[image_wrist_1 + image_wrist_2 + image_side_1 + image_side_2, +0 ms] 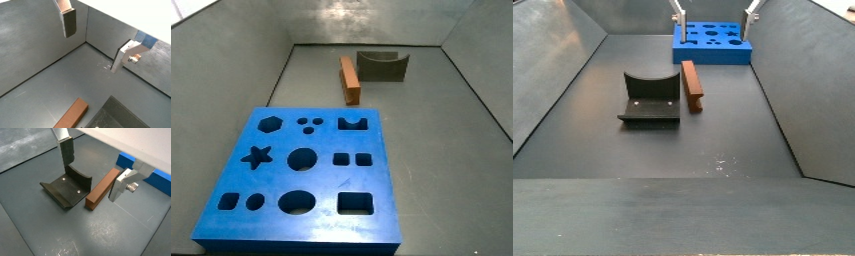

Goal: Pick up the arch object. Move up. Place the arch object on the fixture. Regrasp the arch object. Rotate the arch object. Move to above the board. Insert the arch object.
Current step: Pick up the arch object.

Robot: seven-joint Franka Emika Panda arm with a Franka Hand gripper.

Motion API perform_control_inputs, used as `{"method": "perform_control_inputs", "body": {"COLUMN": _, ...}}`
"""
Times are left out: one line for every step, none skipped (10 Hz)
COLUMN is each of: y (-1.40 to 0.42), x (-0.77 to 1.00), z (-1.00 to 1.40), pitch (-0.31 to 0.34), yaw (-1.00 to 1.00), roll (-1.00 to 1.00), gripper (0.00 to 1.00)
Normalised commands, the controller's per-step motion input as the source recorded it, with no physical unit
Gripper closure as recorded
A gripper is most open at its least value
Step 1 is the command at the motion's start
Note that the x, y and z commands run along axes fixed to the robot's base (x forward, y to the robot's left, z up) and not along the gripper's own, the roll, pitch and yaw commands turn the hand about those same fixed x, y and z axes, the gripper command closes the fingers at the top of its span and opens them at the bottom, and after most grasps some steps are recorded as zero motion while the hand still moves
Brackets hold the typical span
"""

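The fixture (649,99) sits nearest on the floor, the arch (691,86) flat just beside it on its right, apart. Beyond lies the board (712,43). The fingers (66,153) hang wide apart above, holding nothing.

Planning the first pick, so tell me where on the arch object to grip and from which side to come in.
Grip the arch object near mid-length, across its narrow width, coming straight down from above. It lies flat on the floor, apart from the fixture and the board, but there is little room for a finger on the long side next to the fixture. The gripper is open above it, one finger and the other on each side in a wrist view.
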Motion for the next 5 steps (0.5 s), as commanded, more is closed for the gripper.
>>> {"method": "perform_control_inputs", "body": {"y": -0.25, "x": 0.15, "z": -0.15, "pitch": -0.001, "yaw": 0.0, "roll": 0.0, "gripper": 0.0}}
{"method": "perform_control_inputs", "body": {"y": -0.54, "x": 0.11, "z": -0.27, "pitch": -0.09, "yaw": 0.02, "roll": 0.07, "gripper": 0.0}}
{"method": "perform_control_inputs", "body": {"y": -0.57, "x": 0.18, "z": -0.4, "pitch": -0.016, "yaw": 0.0, "roll": 0.06, "gripper": 0.0}}
{"method": "perform_control_inputs", "body": {"y": -0.49, "x": 0.38, "z": -0.29, "pitch": -0.001, "yaw": 0.0, "roll": 0.04, "gripper": 0.0}}
{"method": "perform_control_inputs", "body": {"y": -0.47, "x": 0.37, "z": -0.32, "pitch": -0.011, "yaw": 0.0, "roll": 0.06, "gripper": 0.0}}
